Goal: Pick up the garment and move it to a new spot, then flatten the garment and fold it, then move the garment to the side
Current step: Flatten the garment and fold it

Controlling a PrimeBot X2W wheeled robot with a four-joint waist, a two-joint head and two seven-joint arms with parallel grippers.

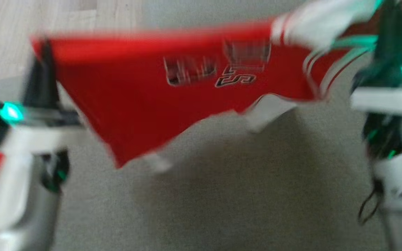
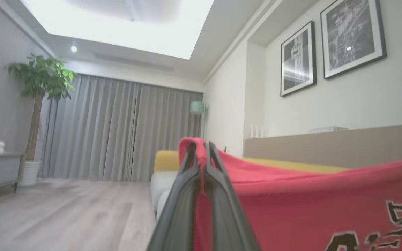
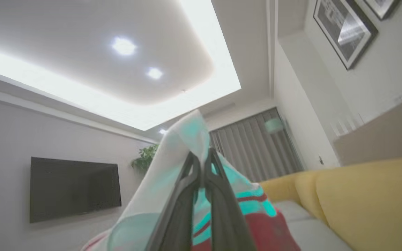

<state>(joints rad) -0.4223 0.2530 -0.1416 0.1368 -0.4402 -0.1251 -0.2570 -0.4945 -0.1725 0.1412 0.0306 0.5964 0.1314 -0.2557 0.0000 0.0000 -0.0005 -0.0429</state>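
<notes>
Behind the stretched red garment (image 2: 309, 202), a yellow sofa (image 2: 166, 161) stands

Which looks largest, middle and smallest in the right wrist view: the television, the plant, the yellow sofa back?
1. yellow sofa back, largest, but nearest the camera, so true size is unsure.
2. television.
3. plant, partly behind the garment.

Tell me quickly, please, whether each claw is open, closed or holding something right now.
Left claw: closed, holding a red corner of the garment.
Right claw: closed, holding the garment's white and teal end.
</notes>
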